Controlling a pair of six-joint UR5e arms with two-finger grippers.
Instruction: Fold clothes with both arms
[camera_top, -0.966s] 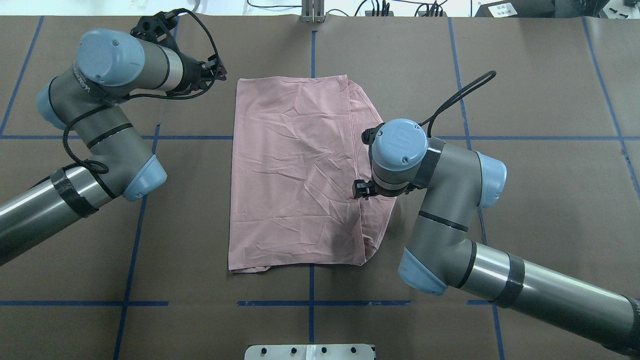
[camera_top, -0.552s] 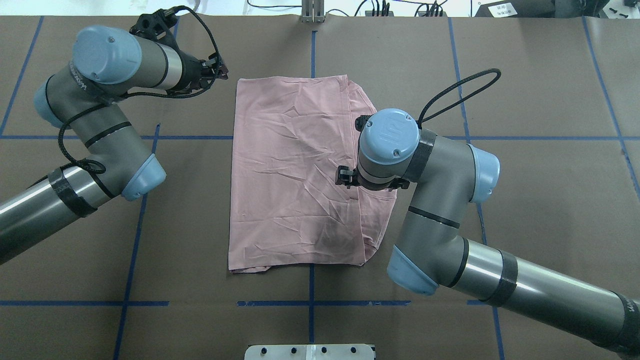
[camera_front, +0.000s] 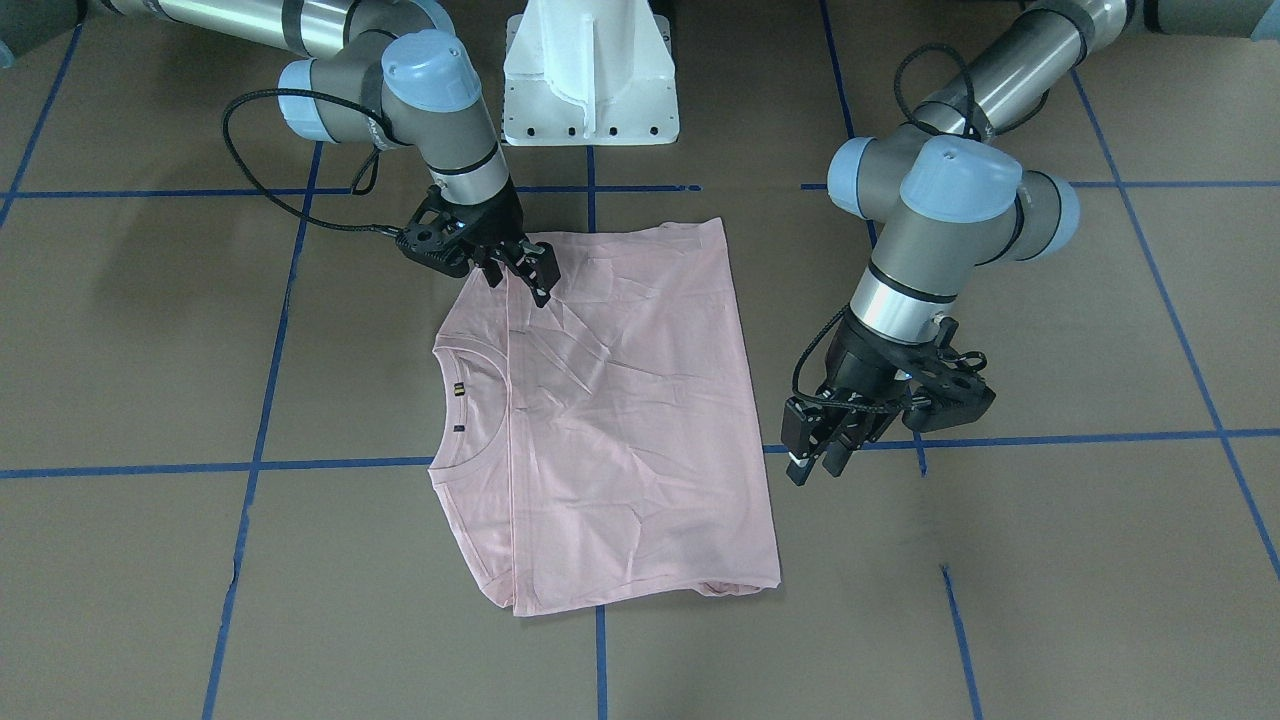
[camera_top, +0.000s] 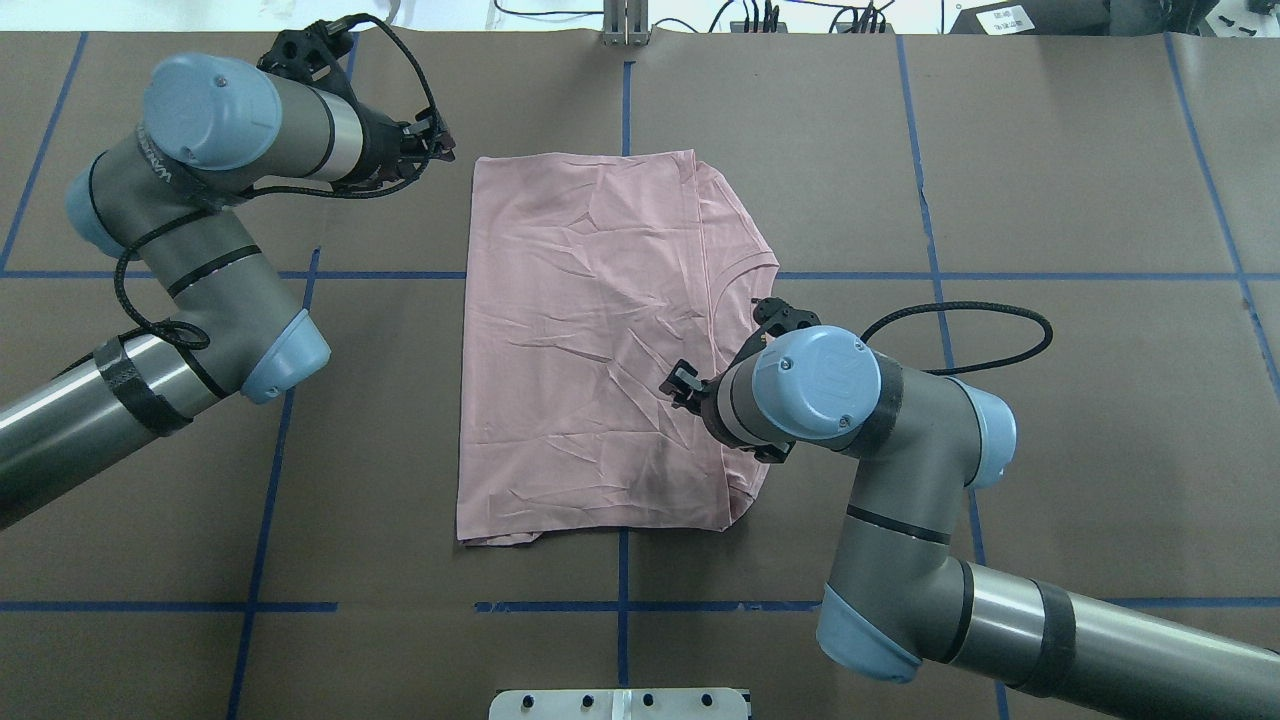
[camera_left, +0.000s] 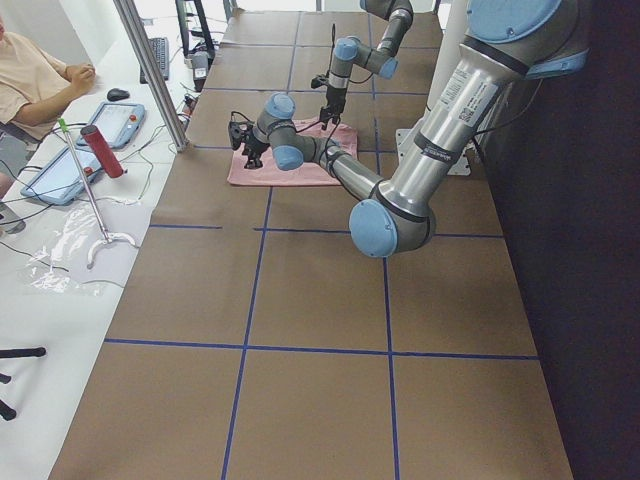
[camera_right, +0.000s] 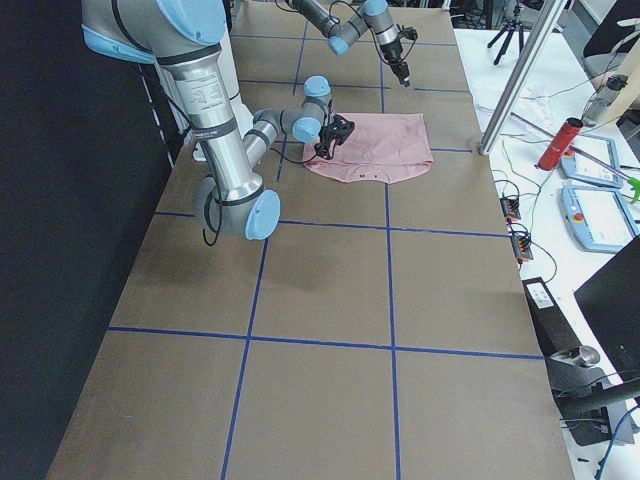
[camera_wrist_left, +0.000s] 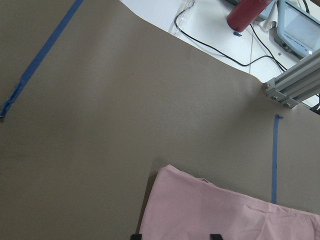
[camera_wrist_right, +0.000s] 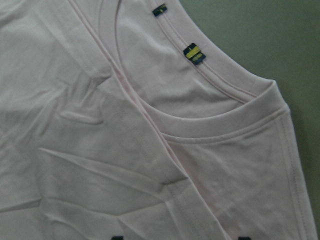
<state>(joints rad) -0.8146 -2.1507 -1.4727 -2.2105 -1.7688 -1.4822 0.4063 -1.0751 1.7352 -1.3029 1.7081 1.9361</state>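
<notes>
Right tool (camera_front: 520, 282): jaws spread, nothing gripped. It sits low over the pink T-shirt (camera_front: 630, 420); can't tell if the tips touch cloth. Directly under it is the folded-over edge, with the ribbed collar (camera_wrist_right: 215, 127) just beside it. Left tool (camera_front: 813, 470): jaws also apart and empty, above bare desk (camera_front: 1050, 560). The shirt's long edge is just beside it, and one corner shows ahead of its fingertips in the wrist view. The shirt lies flat, folded lengthwise.
</notes>
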